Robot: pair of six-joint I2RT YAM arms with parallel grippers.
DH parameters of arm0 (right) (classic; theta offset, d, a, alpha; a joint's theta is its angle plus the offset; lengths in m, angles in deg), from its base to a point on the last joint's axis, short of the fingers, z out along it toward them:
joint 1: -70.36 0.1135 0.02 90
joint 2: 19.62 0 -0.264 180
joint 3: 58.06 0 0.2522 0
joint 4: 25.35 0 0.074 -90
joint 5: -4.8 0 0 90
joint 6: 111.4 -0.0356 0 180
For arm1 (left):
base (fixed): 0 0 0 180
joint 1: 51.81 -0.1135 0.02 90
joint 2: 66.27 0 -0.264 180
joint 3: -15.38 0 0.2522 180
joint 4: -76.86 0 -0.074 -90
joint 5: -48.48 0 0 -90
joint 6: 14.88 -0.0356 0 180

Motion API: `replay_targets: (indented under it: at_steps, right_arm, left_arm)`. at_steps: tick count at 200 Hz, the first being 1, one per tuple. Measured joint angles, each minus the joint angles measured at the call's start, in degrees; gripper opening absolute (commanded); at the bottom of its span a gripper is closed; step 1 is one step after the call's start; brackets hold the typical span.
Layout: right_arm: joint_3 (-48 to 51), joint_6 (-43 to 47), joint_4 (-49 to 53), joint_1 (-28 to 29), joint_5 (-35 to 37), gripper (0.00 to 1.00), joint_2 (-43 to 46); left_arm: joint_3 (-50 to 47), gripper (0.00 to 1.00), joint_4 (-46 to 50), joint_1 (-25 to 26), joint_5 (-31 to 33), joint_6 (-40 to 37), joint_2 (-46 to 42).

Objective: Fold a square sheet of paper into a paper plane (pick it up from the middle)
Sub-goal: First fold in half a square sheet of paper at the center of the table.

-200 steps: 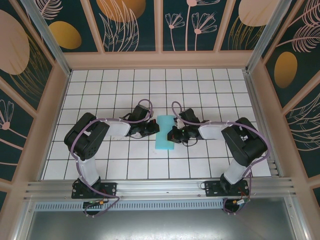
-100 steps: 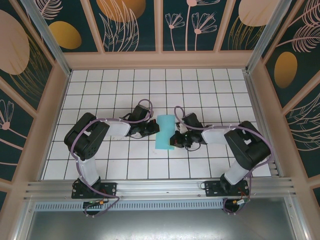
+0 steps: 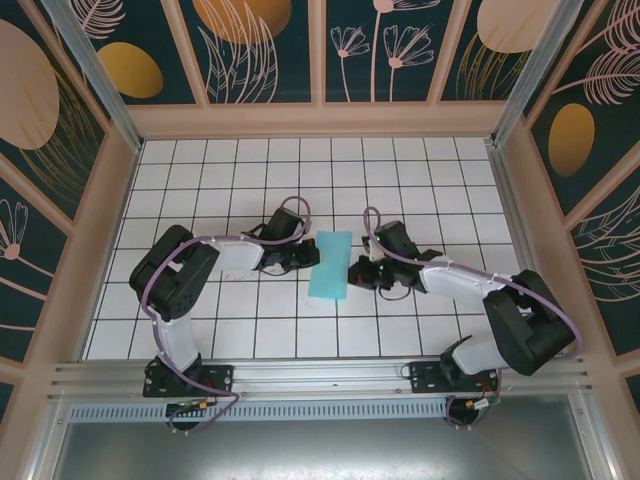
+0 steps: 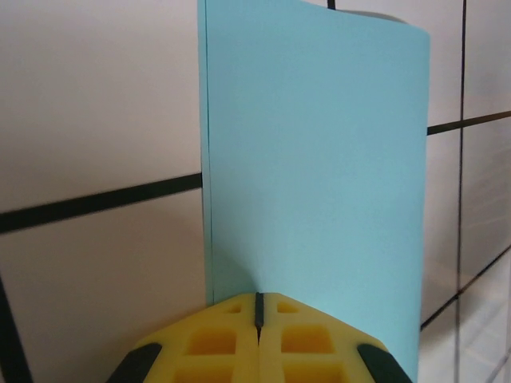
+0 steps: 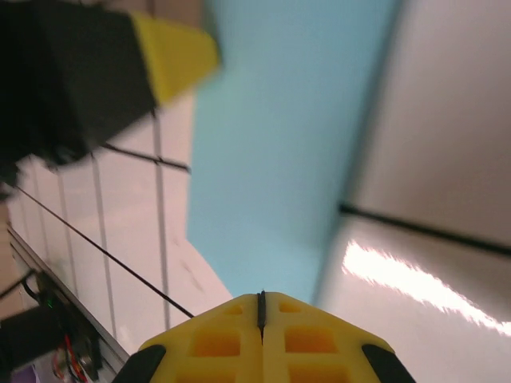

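The square sheet of paper (image 3: 330, 265) lies flat mid-table, folded into a light-blue rectangle about one tile wide and two long, slightly tilted. My left gripper (image 3: 313, 257) is shut, its yellow tips resting on the sheet's left side; in the left wrist view the paper (image 4: 315, 159) stretches away from the closed gripper (image 4: 258, 297). My right gripper (image 3: 353, 272) is shut at the sheet's right edge; in the right wrist view its tip (image 5: 261, 295) meets the near edge of the paper (image 5: 279, 152), with a left fingertip (image 5: 172, 52) beyond. The paper plane is not finished yet.
The white gridded table (image 3: 230, 170) is boxed in by patterned walls (image 3: 320, 50) on three sides. An aluminium rail (image 3: 320, 378) runs along the near edge, carrying both arm bases. The right arm's elbow (image 3: 530, 330) sits low, near the right wall.
The right arm has swung its elbow out to the right and down, and its gripper has shifted slightly to the right. The sheet has turned slightly. The left arm has held still.
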Motion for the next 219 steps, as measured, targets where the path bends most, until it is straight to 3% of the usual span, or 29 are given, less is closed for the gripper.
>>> replay_targets:
  at_steps: [51, 111, 163, 219]
  right_arm:
    - [-8.1, -2.8, -5.9, -1.3, 2.6, 0.0, -12.2]
    - [-16.7, -4.1, -9.6, -1.4, 2.5, 0.0, -24.2]
    - [-17.1, -5.6, -9.6, -1.4, 3.7, 0.0, -26.8]
    - [-14.6, -9.3, -14.1, -1.6, 3.0, 0.0, -26.3]
  left_arm:
    - [4.3, 0.0, 7.9, -0.6, 8.3, -13.4, -0.4]
    - [7.0, 0.0, 11.7, -1.5, 8.4, -18.5, -0.8]
    - [4.7, 0.04, 9.6, -1.5, 7.3, -10.3, -8.1]
    - [-5.4, 0.09, 1.7, -0.8, 1.4, 7.1, -17.4]
